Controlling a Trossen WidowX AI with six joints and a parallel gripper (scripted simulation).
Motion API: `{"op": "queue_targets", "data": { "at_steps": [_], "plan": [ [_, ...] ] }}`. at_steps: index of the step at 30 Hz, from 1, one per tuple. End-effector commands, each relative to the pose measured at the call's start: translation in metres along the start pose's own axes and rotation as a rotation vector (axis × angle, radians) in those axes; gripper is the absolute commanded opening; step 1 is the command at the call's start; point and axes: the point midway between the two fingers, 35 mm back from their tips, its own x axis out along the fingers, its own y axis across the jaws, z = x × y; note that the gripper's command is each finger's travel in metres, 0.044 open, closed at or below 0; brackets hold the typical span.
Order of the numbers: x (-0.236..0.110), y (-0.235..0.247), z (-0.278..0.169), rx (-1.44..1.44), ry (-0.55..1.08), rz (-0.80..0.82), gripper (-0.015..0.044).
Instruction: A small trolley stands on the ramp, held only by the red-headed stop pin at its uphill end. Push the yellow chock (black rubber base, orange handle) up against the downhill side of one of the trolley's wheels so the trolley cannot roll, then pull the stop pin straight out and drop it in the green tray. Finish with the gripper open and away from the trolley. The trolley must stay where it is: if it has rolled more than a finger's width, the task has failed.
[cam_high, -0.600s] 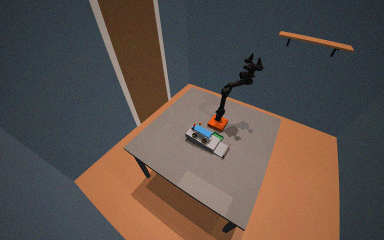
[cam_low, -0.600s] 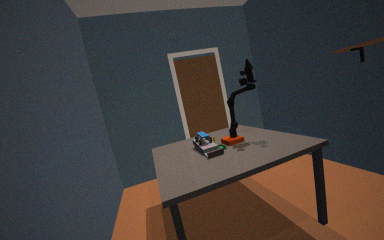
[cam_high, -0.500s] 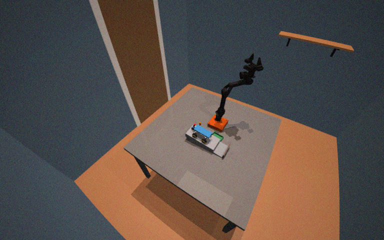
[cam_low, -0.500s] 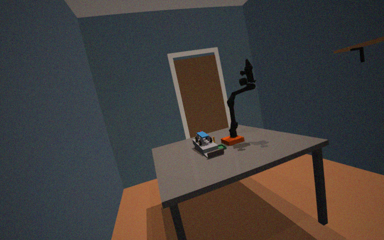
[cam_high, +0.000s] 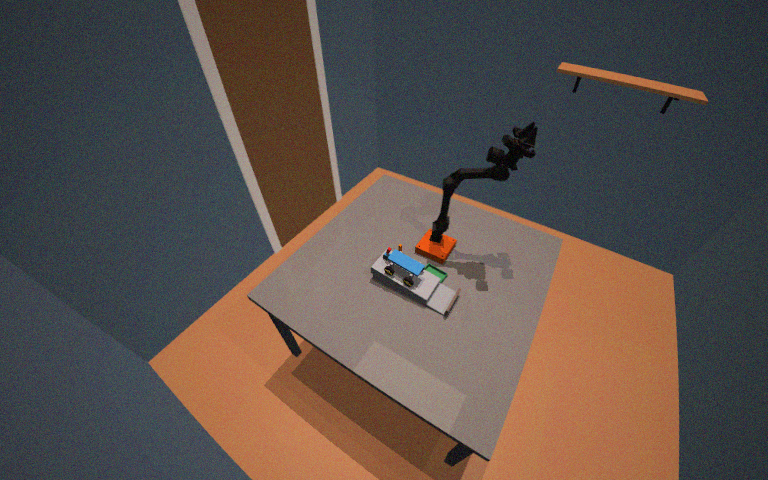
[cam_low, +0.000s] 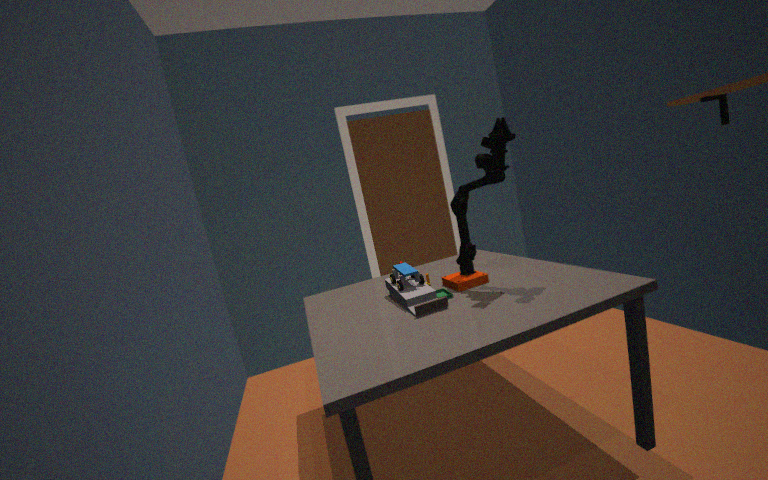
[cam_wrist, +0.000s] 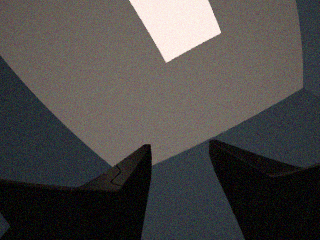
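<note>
Trolley (cam_high: 403, 263), blue flat top with black wheels, sits on the grey wedge ramp (cam_high: 421, 291) mid-table, red-headed stop pin (cam_high: 388, 250) at its uphill end, orange chock handle (cam_high: 400, 246) just behind, green tray (cam_high: 436, 273) between ramp and the orange base plate (cam_high: 450, 249). Gripper (cam_high: 529, 133) is raised high, well apart from it all, blunt black fingers half-spread, pinching nothing. Grey matte table (cam_high: 509, 316) has open room toward every edge.
</note>
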Motion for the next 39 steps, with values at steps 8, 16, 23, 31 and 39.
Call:
{"op": "queue_targets", "data": {
  "at_steps": [8,16,23,31,39],
  "plan": [
    [-0.012,-0.090,-0.029,-0.438,0.237,-0.071,0.0190],
    [-0.034,-0.166,-0.034,-0.734,0.428,-0.140,0.0190],
    [-0.063,-0.232,-0.023,-0.972,0.608,-0.211,0.0190],
    [-0.106,-0.305,0.007,-1.213,0.833,-0.304,0.0190],
    [-0.163,-0.365,0.050,-1.407,1.097,-0.417,0.0190]
  ]
}}
